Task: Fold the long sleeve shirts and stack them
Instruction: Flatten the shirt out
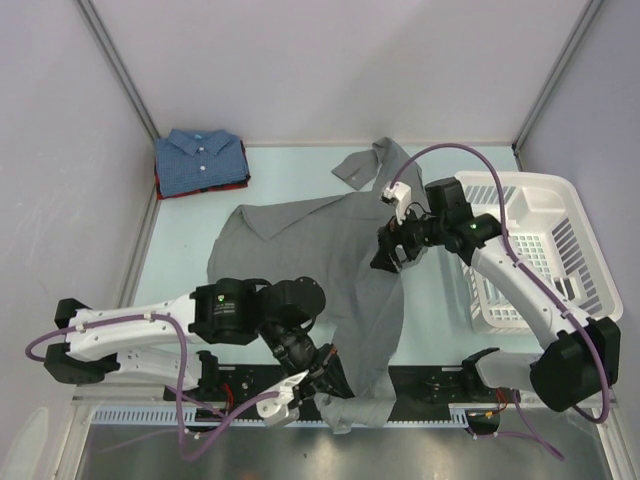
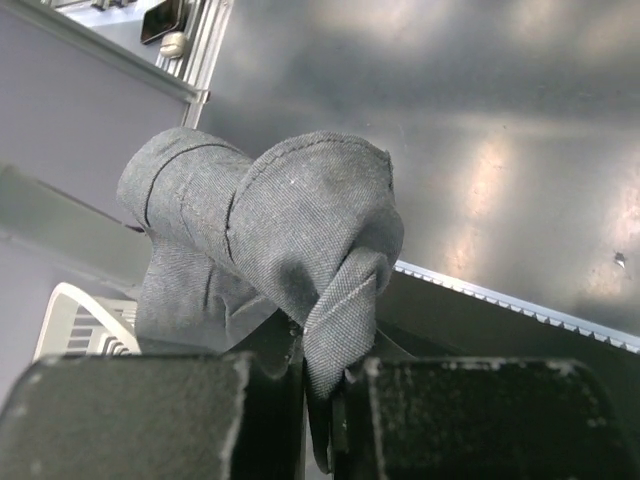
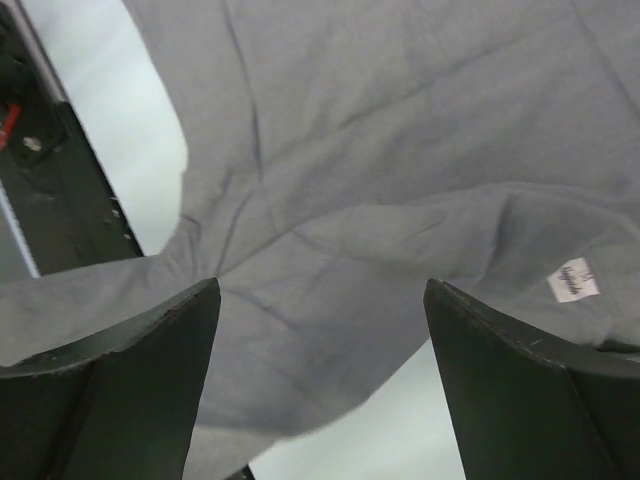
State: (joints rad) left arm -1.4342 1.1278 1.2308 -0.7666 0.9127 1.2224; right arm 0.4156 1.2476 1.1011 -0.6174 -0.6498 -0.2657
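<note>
The white slatted basket (image 1: 560, 215) stands on the pale surface (image 1: 440, 330). Only its own ribbed walls and floor show inside it, and the right arm reaches across above its near left corner.

Just left of the basket the grey shirt (image 1: 330, 250) lies spread out. Its collar is on the side nearest the basket, and one sleeve is thrown toward the back wall. Its lower end runs down past the surface's near edge.

The right gripper (image 1: 392, 255) hangs over the shirt edge nearest the basket with its jaws wide apart and nothing between them. A small white label (image 3: 575, 280) shows on the cloth below it.

The left gripper (image 2: 320, 400), well left of the basket at the near edge, is closed on a bunched fold of the grey shirt.

Far left of the basket, in the back corner, a folded blue shirt (image 1: 200, 160) sits on top of a dark red shirt (image 1: 165, 188).

Plain pale walls (image 1: 320, 60) with metal corner posts enclose the surface.
</note>
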